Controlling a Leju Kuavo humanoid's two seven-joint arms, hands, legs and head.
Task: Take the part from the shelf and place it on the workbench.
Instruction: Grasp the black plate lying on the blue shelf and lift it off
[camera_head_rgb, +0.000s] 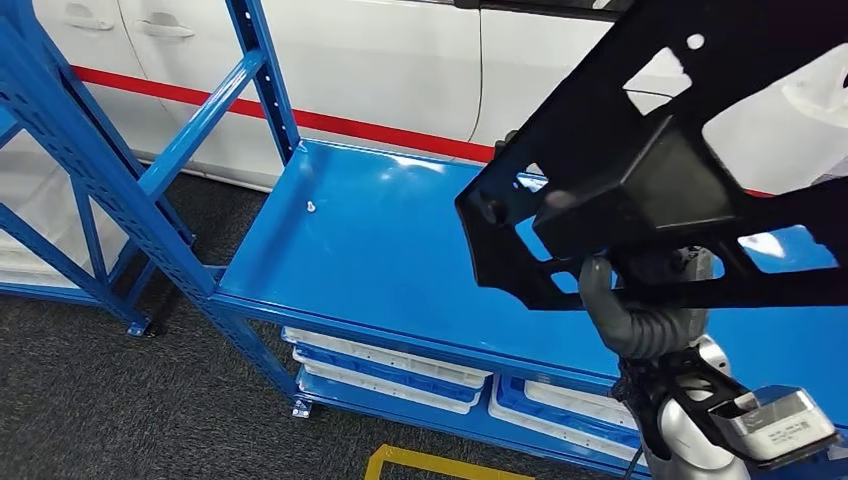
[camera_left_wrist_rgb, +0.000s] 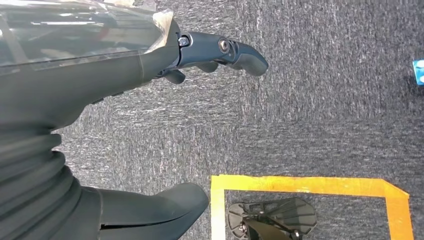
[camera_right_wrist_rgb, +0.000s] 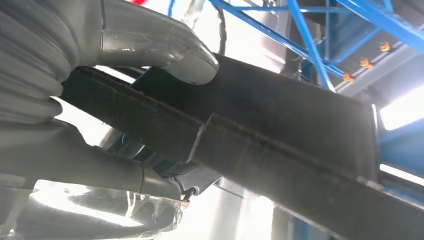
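So the part (camera_head_rgb: 640, 170), a big black plastic frame with cutouts and a boxy lump in the middle, is up in the air over the right end of the blue shelf (camera_head_rgb: 370, 250), not resting on anything. From the head view its long axis runs on a diagonal, low end toward the middle of the shelf deck and high end going up and off the top right corner of the picture, so it's tilted quite a bit rather than lying flat. The right hand (camera_head_rgb: 640, 300) is underneath it, gripping from below with the ribbed grey wrist pointing up into the frame. In the right wrist view you can see the thumb (camera_right_wrist_rgb: 192, 62) pressed onto one face of a dark bar of the part and a finger (camera_right_wrist_rgb: 150, 182) curled around the other side, so it's clamped on there pretty firmly. The left hand (camera_left_wrist_rgb: 150, 75) is hanging down over the grey carpet (camera_left_wrist_rgb: 325, 115), fingers stretched out and apart, nothing in it, touching nothing. There's yellow floor tape (camera_left_wrist_rgb: 300, 185) below it on the carpet. Behind the shelf there's a white car (camera_head_rgb: 330, 60) with a red stripe along its side, and white trays (camera_head_rgb: 390, 365) sit on the lower level under the blue deck.
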